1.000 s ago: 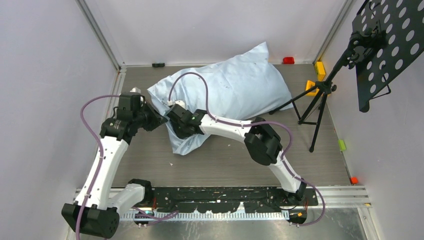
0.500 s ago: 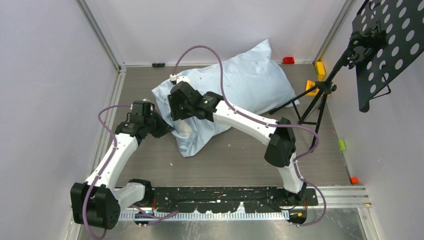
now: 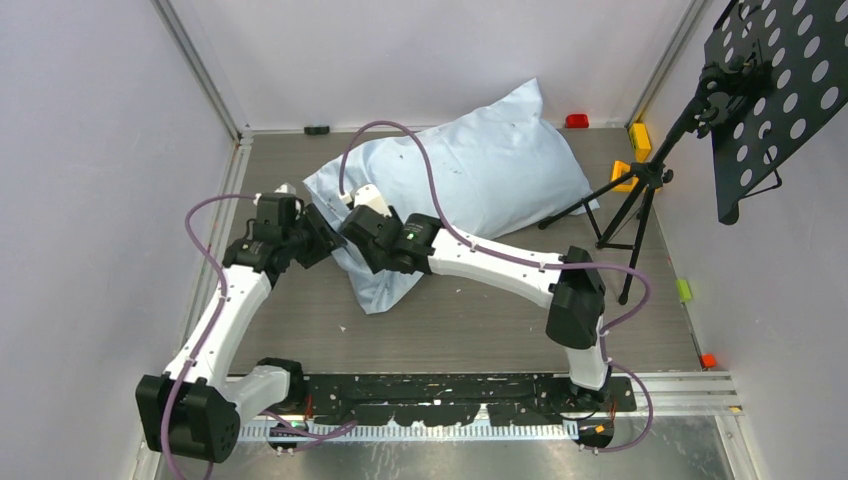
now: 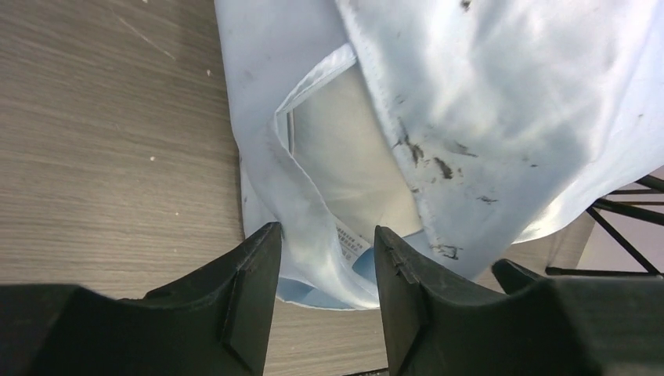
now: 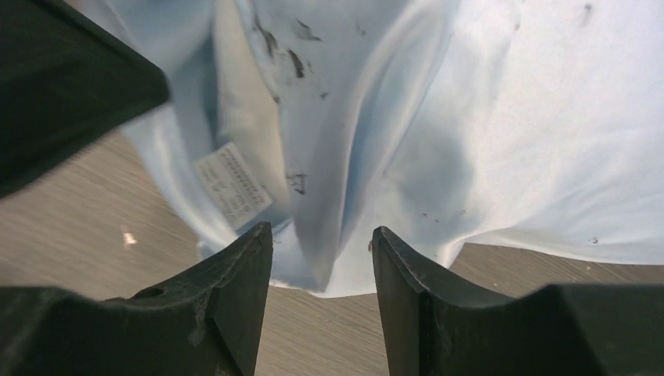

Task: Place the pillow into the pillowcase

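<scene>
While one white pillow (image 4: 352, 157) sat mostly inside one smudged light blue pillowcase (image 3: 480, 170) on the table (image 3: 480, 310), its single label (image 5: 233, 184) unreadable, the left gripper (image 4: 325, 229) and right gripper (image 5: 321, 229) stood parted, empty.

The left arm (image 3: 215, 325) and right arm (image 3: 490, 264) share one build: smooth white link shells between bulky black joint housings. A purple cable (image 3: 386, 124) loops along each. A small green light (image 3: 408, 234) glows near the right wrist. The left hand (image 4: 326, 239) and right hand (image 5: 322, 235) each have two black wedge-shaped fingers (image 4: 250, 290).
</scene>
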Controlling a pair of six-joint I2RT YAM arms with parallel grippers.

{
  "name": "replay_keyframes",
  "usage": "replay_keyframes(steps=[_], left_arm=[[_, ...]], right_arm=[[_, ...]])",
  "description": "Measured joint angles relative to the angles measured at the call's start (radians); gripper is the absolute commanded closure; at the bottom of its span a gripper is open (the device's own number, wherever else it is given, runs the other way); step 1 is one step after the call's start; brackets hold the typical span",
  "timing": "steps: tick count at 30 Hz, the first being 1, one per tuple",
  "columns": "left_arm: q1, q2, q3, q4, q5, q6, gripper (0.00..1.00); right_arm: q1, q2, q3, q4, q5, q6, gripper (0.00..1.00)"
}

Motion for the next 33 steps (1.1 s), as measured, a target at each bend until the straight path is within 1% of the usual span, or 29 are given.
replay_keyframes(steps=[1,2,4,6,7,9,12,18,23,25,29,33], left_arm=[[0.0,-0.001,0.011,-0.002,-0.011,0.006,0.51],[0.0,-0.001,0.02,-0.003,-0.021,0.013,0.52],[0.0,0.001,0.049,-0.009,-0.051,0.027,0.56],[0.0,0.011,0.08,-0.014,-0.077,0.037,0.58],[-0.001,0.027,0.106,-0.019,-0.1,0.048,0.6],[-0.008,0.061,0.143,-0.023,-0.138,0.064,0.61],[-0.014,0.108,0.161,-0.015,-0.196,0.089,0.6],[-0.016,0.199,0.14,-0.003,-0.241,0.111,0.48],[-0.016,0.248,0.132,0.016,-0.268,0.122,0.46],[-0.016,0.262,0.133,0.023,-0.268,0.124,0.43],[-0.016,0.261,0.132,0.031,-0.275,0.125,0.45],[-0.016,0.259,0.119,0.041,-0.272,0.123,0.52]], right_arm=[[0.0,0.01,-0.006,-0.005,0.013,-0.005,0.47],[0.0,0.018,-0.011,-0.009,0.026,-0.008,0.5],[0.0,0.032,-0.015,-0.011,0.048,-0.013,0.68],[0.0,0.038,-0.015,-0.011,0.066,-0.018,0.91],[-0.001,0.038,-0.015,-0.011,0.076,-0.017,0.99],[-0.001,0.038,-0.014,-0.006,0.098,-0.01,1.0],[-0.001,0.037,-0.003,-0.008,0.127,0.002,1.0],[-0.001,0.037,0.063,0.006,0.145,0.002,1.0],[-0.001,0.037,0.094,0.016,0.143,0.002,1.0],[-0.001,0.037,0.094,0.016,0.143,0.002,1.0],[-0.001,0.037,0.094,0.016,0.14,0.002,1.0],[-0.001,0.037,0.095,0.016,0.131,0.002,1.0]])
